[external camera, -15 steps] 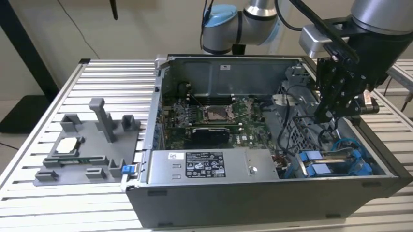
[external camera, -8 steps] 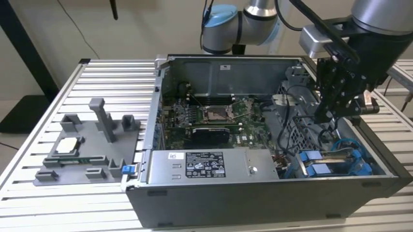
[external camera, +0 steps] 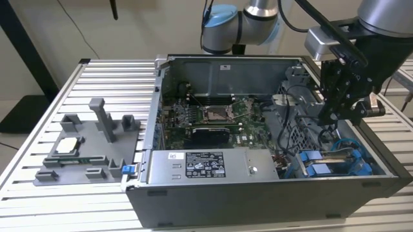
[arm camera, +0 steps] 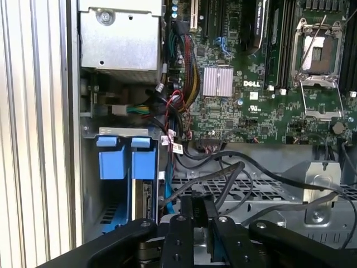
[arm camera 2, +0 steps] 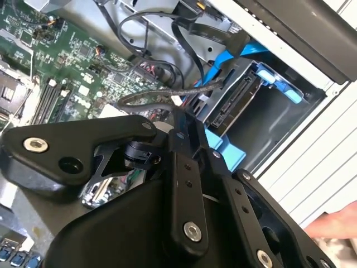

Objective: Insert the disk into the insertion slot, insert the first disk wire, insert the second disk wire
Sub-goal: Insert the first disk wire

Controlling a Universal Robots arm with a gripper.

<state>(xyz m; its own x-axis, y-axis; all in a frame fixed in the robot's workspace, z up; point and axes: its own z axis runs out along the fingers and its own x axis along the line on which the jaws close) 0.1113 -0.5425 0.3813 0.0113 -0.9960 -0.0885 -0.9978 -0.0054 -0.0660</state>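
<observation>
Along the bench (external camera: 29, 203) edge on the exterior view's left stands a grey fixture (external camera: 96, 140). The open computer case (external camera: 258, 203) occupies the bench's middle, its motherboard (external camera: 213, 118) bare. In the case's corner on the exterior view's right, the disk (arm camera 2: 234, 100) sits in the insertion slot (arm camera: 125, 132), clipped in its blue carrier. Near it hangs the gripper (arm camera 2: 183, 120), its fingers closed on a black wire (arm camera 2: 156, 94).

disk (arm camera 2: 237, 100): apparently 1 | blue tabs (arm camera: 110, 162): 2 | power supply (external camera: 206, 166): 1
</observation>
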